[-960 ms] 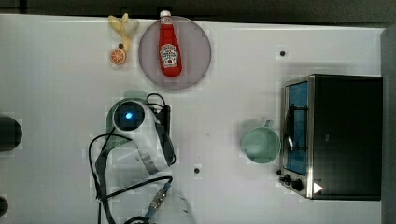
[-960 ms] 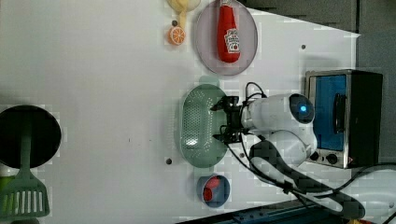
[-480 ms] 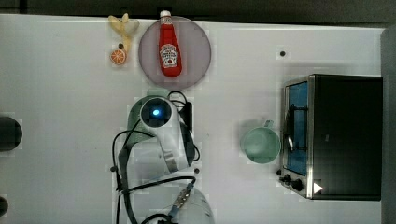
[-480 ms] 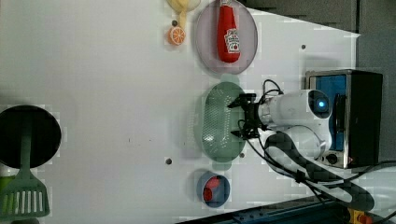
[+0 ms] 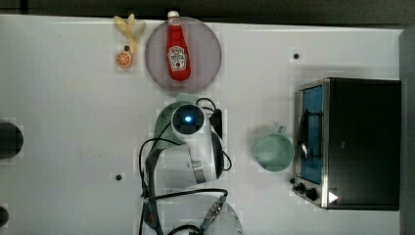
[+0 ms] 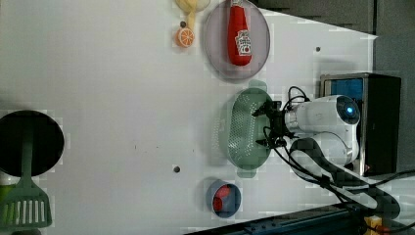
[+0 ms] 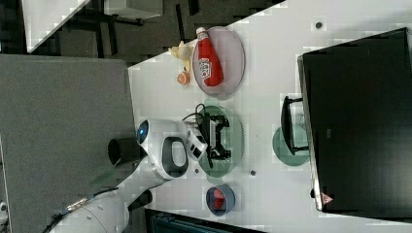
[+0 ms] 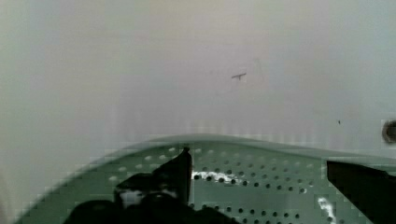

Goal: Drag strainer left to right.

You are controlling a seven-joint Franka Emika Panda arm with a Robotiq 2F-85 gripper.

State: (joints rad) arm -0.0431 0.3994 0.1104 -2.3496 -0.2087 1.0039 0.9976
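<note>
The strainer [image 6: 243,131], a pale mint-green oval with a dotted bottom, lies on the white table just below the grey-purple plate in the left view. My gripper [image 6: 258,128] reaches into it from the left view's right, open, with both black fingers spread wide inside the bowl. The right view shows the gripper [image 7: 227,137] down in the strainer [image 7: 236,127] the same way. In the top view my arm [image 5: 188,120] covers most of the strainer [image 5: 165,121]. In the wrist view one finger [image 8: 180,168] rests over the strainer's holed floor [image 8: 261,186].
A ketchup bottle [image 5: 177,49] lies on the grey-purple plate [image 5: 208,54]. A mint cup [image 5: 272,152] stands before the toaster oven [image 5: 357,142] at the top view's right. A small blue bowl [image 6: 223,198], a black pan [image 6: 29,142] and a green spatula [image 6: 24,210] sit near the left view's lower edge.
The strainer and my gripper inside it have slid together toward the top view's right, closer to the cup. The fingers have stayed spread.
</note>
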